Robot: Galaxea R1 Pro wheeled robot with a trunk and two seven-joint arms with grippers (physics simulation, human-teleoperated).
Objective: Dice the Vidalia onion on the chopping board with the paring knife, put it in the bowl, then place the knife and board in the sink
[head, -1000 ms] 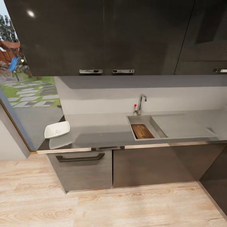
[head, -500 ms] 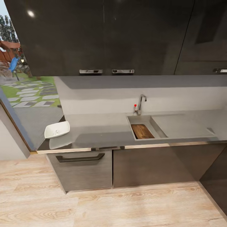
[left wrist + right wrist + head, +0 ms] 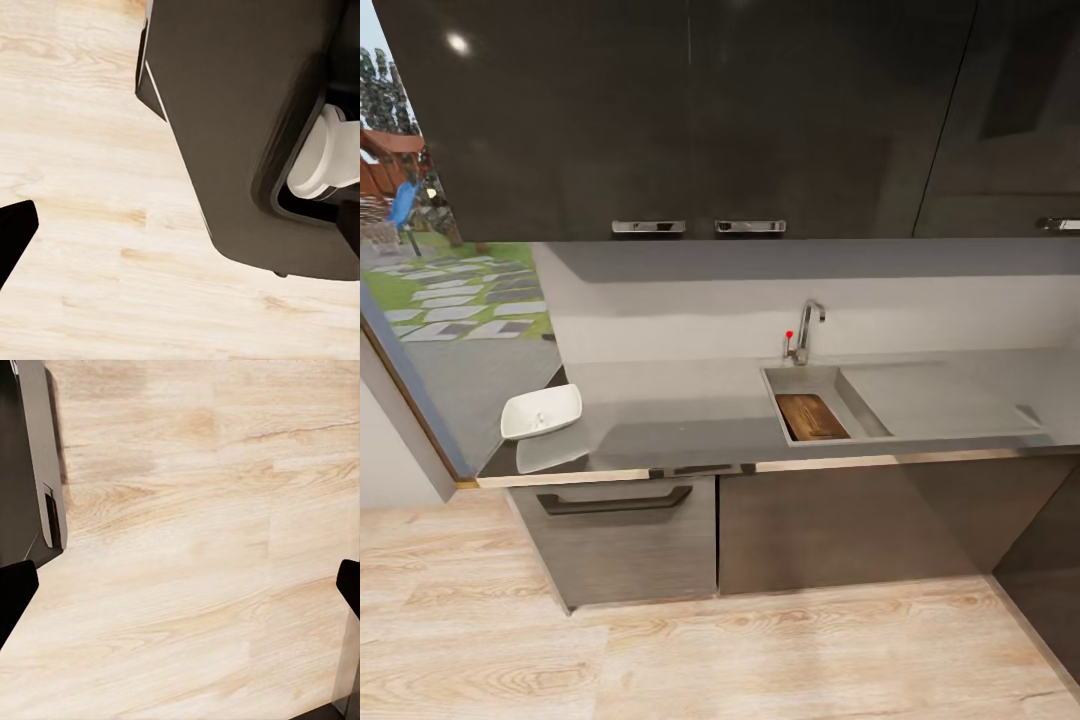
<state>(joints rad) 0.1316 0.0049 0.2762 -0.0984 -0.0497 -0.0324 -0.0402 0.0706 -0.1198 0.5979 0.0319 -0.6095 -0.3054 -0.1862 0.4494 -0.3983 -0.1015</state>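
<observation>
Lying in sink (image 3: 830,383), chopping board (image 3: 811,416) runs lengthwise front-to-back w/ countertop (image 3: 680,415), bowl (image 3: 541,410) well left; right gripper (image 3: 180,585) fingers wide apart, left gripper's spread can't tell.

A home kitchen is shown: a glossy grey tabletop (image 3: 690,415) over dark base cabinets (image 3: 620,535), a steel sink (image 3: 810,385) with chrome tap (image 3: 807,330), dark wall cabinets (image 3: 690,110) with chrome handles above, pale wood plank floor (image 3: 710,650). A garden with stepping stones is seen through a window (image 3: 450,290) at the left.
</observation>
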